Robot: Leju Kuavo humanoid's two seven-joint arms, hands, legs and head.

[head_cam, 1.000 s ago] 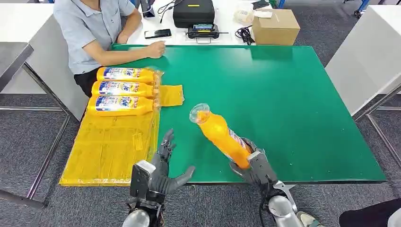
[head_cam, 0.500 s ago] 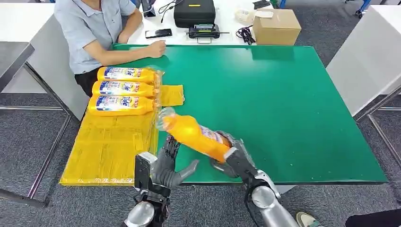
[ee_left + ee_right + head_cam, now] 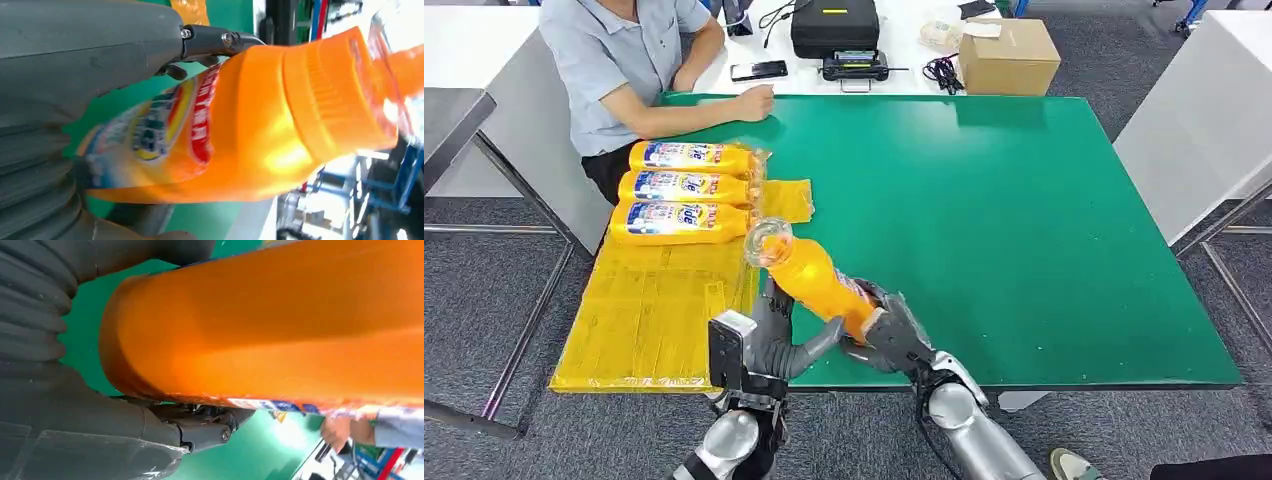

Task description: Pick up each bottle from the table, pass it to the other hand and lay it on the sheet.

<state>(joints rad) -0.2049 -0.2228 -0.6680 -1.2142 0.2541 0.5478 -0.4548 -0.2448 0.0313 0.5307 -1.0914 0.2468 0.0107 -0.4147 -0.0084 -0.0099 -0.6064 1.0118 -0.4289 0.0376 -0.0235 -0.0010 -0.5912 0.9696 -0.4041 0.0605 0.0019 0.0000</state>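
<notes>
Since half a second ago your right hand (image 3: 886, 335) has carried the orange bottle (image 3: 816, 278) further toward your left side, and its clear cap end still hangs over the edge of the yellow sheet (image 3: 649, 320). A second ago the bottle stood steeper, over the green alone.

Nearest you, the right hand grips the bottle's base end, fingers wrapped around it; most of those fingers are hidden behind the bottle in the head view. Your left hand (image 3: 774, 340) sits right under the bottle's middle with its fingers spread and the thumb reaching toward the right hand. You cannot tell from the head view whether it touches the bottle.

The left wrist view shows what the head view cannot: the bottle's label and ribbed neck lie close across the left hand's dark fingers (image 3: 220, 40), which are apart, not closed around it. The right wrist view shows the bottle's flat base clear of that hand's palm, the label blurred.

Further off, three bottles (image 3: 686, 190) lie side by side on the sheet. Beyond them a person's hand (image 3: 754, 103) rests on the table's far corner.
</notes>
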